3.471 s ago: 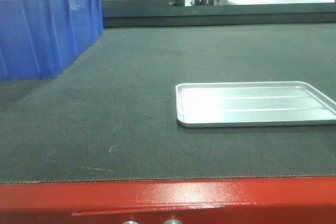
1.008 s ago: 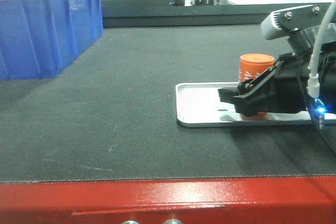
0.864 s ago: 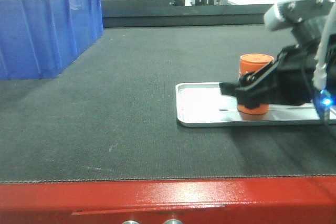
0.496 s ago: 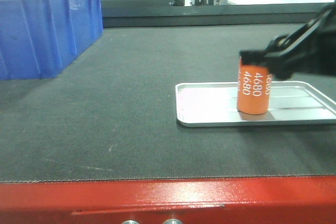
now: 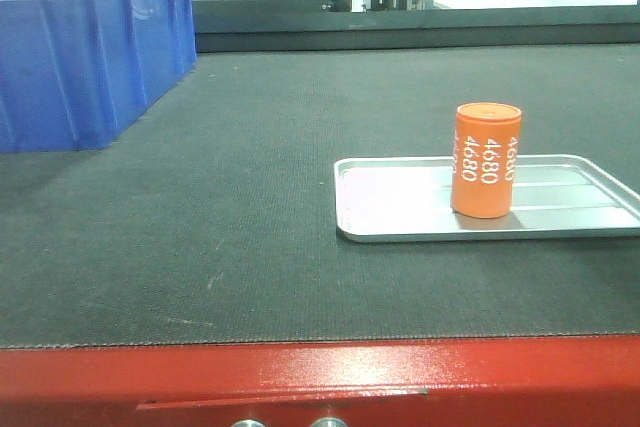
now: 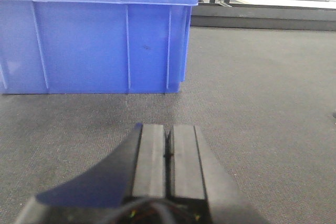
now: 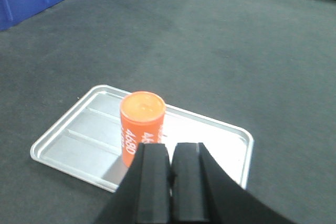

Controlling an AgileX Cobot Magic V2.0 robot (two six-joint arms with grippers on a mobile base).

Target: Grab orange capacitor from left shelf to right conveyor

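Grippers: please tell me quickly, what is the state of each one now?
Left gripper: closed, holding nothing.
Right gripper: closed, holding nothing; the orange capacitor stands free.

Each pincer is black: the left pincer (image 6: 168, 153) shows two flat, rectangular pads on a smooth curved housing; the right pincer (image 7: 170, 182) looks alike.

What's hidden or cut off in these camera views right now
- Left shelf: in no view.
- Right gripper: absent from the front view; its base is cut by the bottom edge in its wrist view.
- Orange capacitor: far side hidden in the front view.
- Silver tray: right end clipped there.
- Blue bin: contents hidden by walls.
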